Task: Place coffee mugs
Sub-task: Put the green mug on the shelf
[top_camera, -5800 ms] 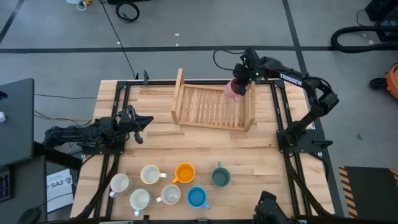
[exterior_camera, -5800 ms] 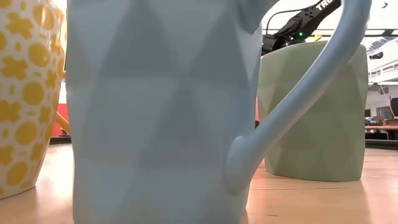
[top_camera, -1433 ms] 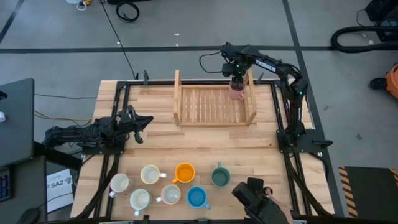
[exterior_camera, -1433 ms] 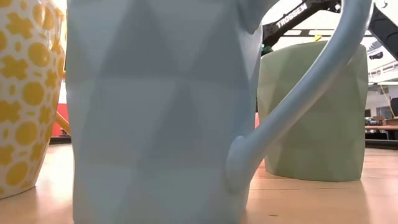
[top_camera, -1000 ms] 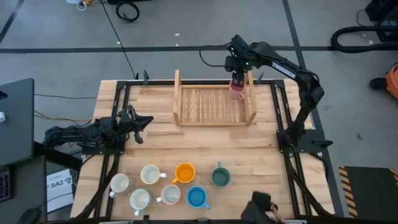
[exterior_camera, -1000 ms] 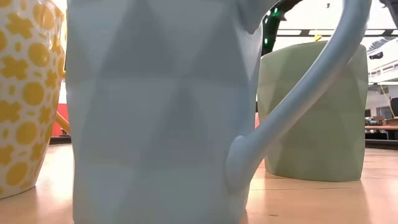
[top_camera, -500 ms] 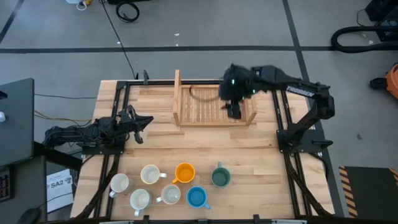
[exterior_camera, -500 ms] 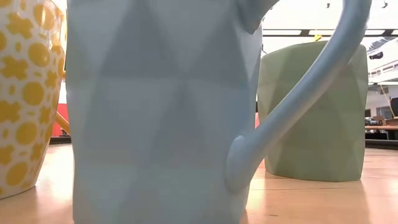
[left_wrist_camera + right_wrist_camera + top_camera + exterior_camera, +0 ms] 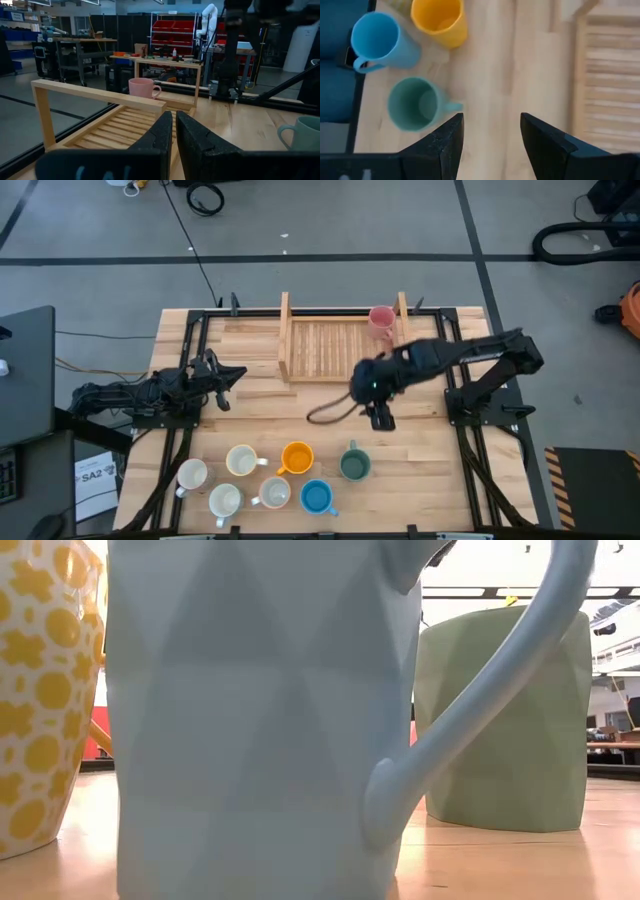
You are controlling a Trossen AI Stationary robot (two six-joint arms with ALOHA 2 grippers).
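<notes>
A pink mug (image 9: 381,318) stands upright in the far right corner of the wooden rack (image 9: 335,352); the left wrist view shows the mug (image 9: 142,87) behind a rack rail. Near the front edge stand four white mugs (image 9: 241,460), an orange one (image 9: 297,457), a teal one (image 9: 354,464) and a blue one (image 9: 316,498). My right gripper (image 9: 380,418) hangs open and tipped downward over bare table between the rack and the teal mug (image 9: 415,104), nothing between its fingers (image 9: 492,135). My left gripper (image 9: 235,375) waits shut at the table's left side (image 9: 174,131).
The low view is filled by the blue mug (image 9: 260,720), with the teal mug (image 9: 500,720) behind it and a yellow-patterned mug (image 9: 30,690) at the left. A loose cable loop (image 9: 325,415) hangs under the right arm. Black frame rails (image 9: 462,380) run along the table's sides.
My right gripper has come away from the pink mug at the rack's far right corner, swung across the rack toward the table's near edge and turned about its wrist. It is now above the table in front of the rack. The pink mug has stayed in the rack.
</notes>
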